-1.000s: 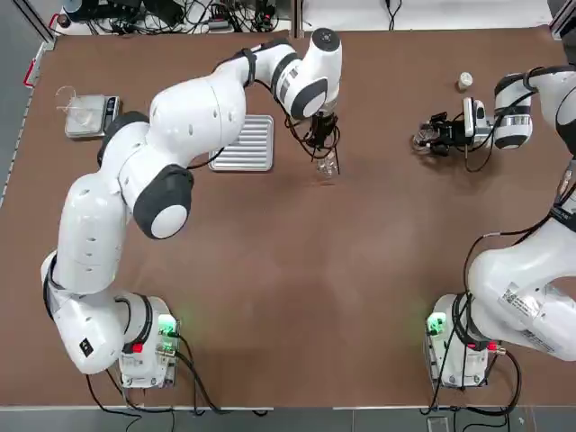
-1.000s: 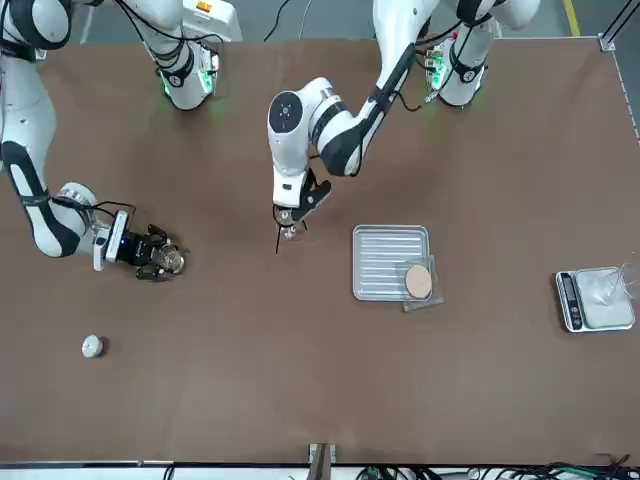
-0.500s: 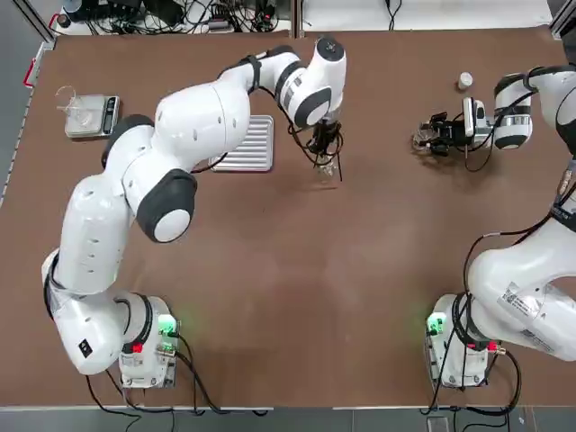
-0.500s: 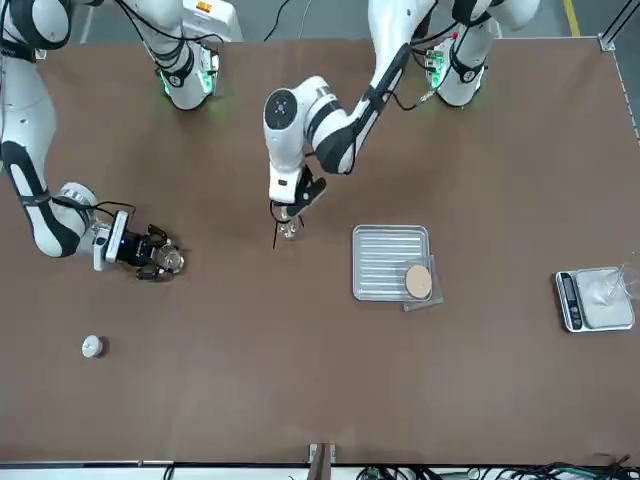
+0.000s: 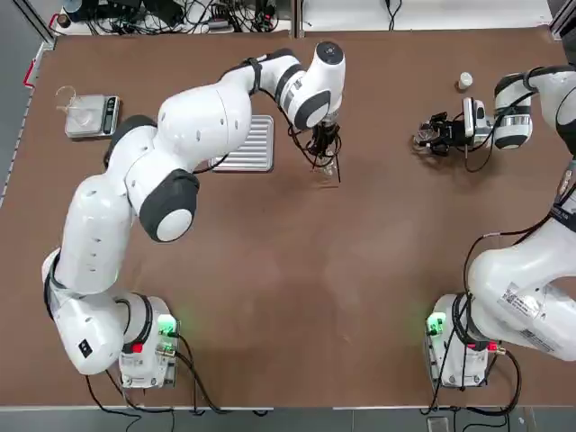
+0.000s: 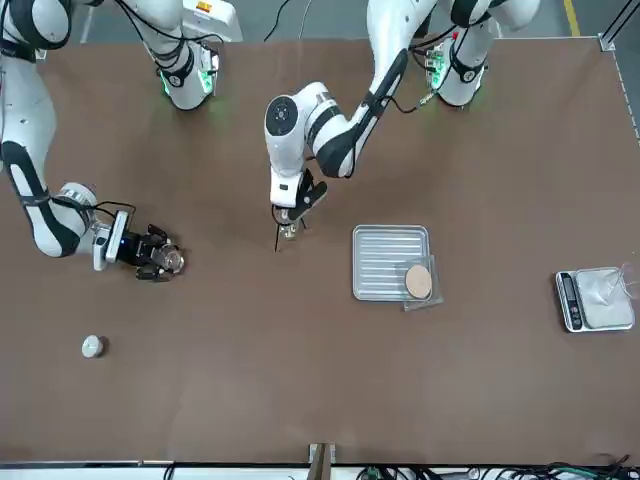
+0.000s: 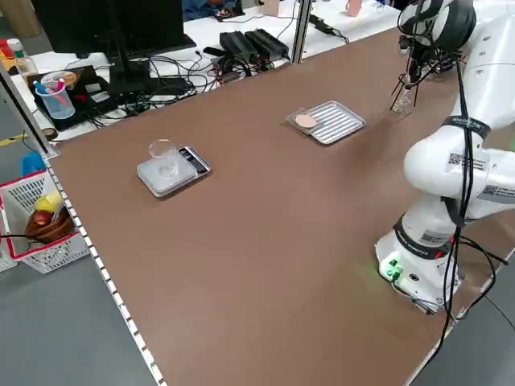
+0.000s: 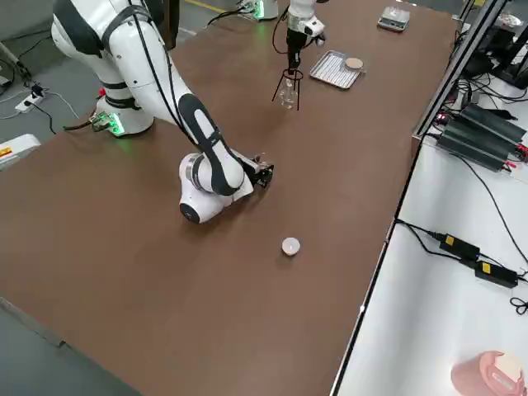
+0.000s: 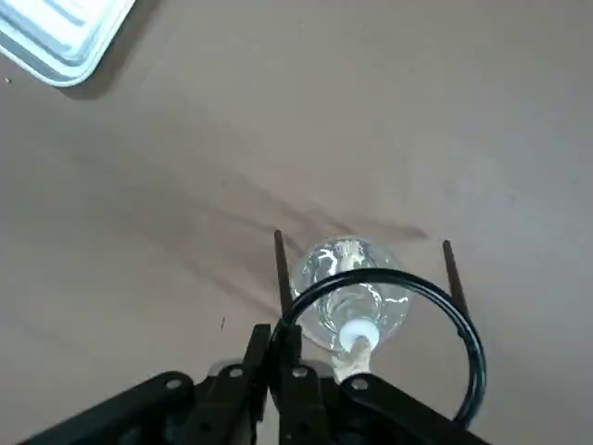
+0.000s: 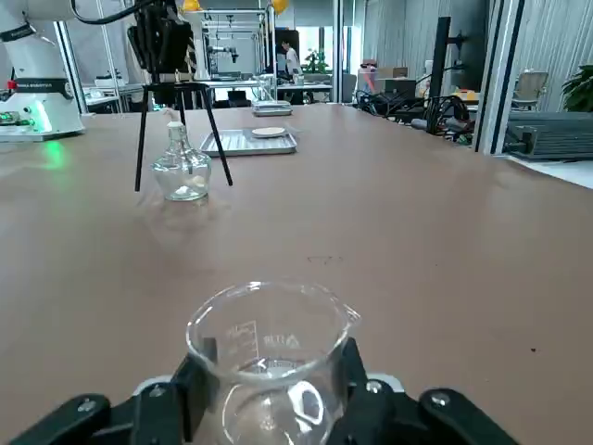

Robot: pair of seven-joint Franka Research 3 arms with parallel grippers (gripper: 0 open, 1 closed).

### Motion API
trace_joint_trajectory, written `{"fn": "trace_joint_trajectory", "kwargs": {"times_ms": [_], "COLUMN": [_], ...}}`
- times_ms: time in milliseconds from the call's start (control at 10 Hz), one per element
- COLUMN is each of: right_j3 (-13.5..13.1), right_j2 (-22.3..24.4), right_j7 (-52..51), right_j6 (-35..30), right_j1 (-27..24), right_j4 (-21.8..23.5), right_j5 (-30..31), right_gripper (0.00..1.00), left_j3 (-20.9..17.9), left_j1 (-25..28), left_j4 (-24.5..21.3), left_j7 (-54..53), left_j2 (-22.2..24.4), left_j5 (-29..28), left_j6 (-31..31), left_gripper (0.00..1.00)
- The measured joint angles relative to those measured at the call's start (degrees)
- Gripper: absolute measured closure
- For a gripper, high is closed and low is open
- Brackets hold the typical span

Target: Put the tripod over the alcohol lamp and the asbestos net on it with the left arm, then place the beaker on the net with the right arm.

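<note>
My left gripper [image 5: 324, 147] [image 6: 290, 214] is shut on the ring of the black tripod [image 9: 468, 326] [image 8: 285, 82]. The ring hangs over the clear alcohol lamp [image 9: 348, 295] [image 10: 182, 172] [image 6: 289, 232], whose wick tip is inside it. The legs come down around the lamp to about table level. The asbestos net [image 6: 418, 282] [image 7: 305, 121] lies at the edge of the ribbed silver tray [image 6: 385, 260]. At the table's right side my right gripper [image 5: 432, 137] [image 10: 269, 408] lies low, shut on the glass beaker [image 10: 269, 357] [image 6: 172, 261].
A small white cap [image 5: 464, 81] [image 6: 91, 346] lies beyond the right gripper. A scale with a clear cup [image 5: 90, 115] [image 7: 170, 169] stands at the far left. Cables and equipment line the table's far edge.
The left wrist shifted slightly back and forth with the tripod and now holds its ring centred over the lamp. The right arm has not moved.
</note>
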State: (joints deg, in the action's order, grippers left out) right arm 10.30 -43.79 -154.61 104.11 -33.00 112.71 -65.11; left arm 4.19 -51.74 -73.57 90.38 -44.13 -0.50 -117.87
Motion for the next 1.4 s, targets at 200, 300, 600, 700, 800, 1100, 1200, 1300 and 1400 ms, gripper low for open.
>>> {"fn": "trace_joint_trajectory", "kwargs": {"times_ms": [200,300,600,700,800,1100,1200,1300,1400], "right_j3": [0.0,0.0,0.02,0.02,0.02,0.02,0.03,0.03,0.03], "right_j2": [0.0,0.0,0.0,0.0,0.0,0.0,0.0,0.0,0.0], "right_j7": [0.0,0.0,0.0,0.0,0.0,0.01,0.01,0.01,0.01], "right_j6": [0.0,0.0,0.0,0.0,0.0,0.0,0.0,0.0,0.0], "right_j1": [0.0,0.0,0.02,0.02,0.02,0.02,0.02,0.02,0.02], "right_j4": [0.0,0.0,0.0,0.0,0.0,0.0,0.0,0.0,0.0], "right_j5": [0.0,0.0,0.0,0.0,0.0,0.0,0.0,0.0,0.0], "right_gripper": [0.42,0.42,0.42,0.42,0.42,0.42,0.42,0.42,0.42], "left_j3": [0.0,0.0,0.0,0.0,0.0,0.0,0.0,0.0,0.0], "left_j1": [0.0,-0.01,-0.05,-0.05,-0.05,-0.05,-0.05,-0.05,-0.05], "left_j4": [0.0,0.0,0.01,0.02,0.03,0.03,0.03,0.03,0.03], "left_j7": [0.0,0.0,0.0,0.05,0.46,1.15,1.15,1.16,1.16], "left_j2": [-0.26,-0.5,-0.71,-0.71,-0.73,-0.84,-0.84,-0.85,-0.85], "left_j5": [0.0,0.0,0.0,0.0,0.0,0.0,0.0,0.0,0.0], "left_j6": [0.0,0.0,-0.1,-0.21,-0.81,-1.77,-1.8,-1.8,-1.8], "left_gripper": [0.92,0.92,0.92,0.92,0.92,0.92,0.92,0.92,0.92]}}
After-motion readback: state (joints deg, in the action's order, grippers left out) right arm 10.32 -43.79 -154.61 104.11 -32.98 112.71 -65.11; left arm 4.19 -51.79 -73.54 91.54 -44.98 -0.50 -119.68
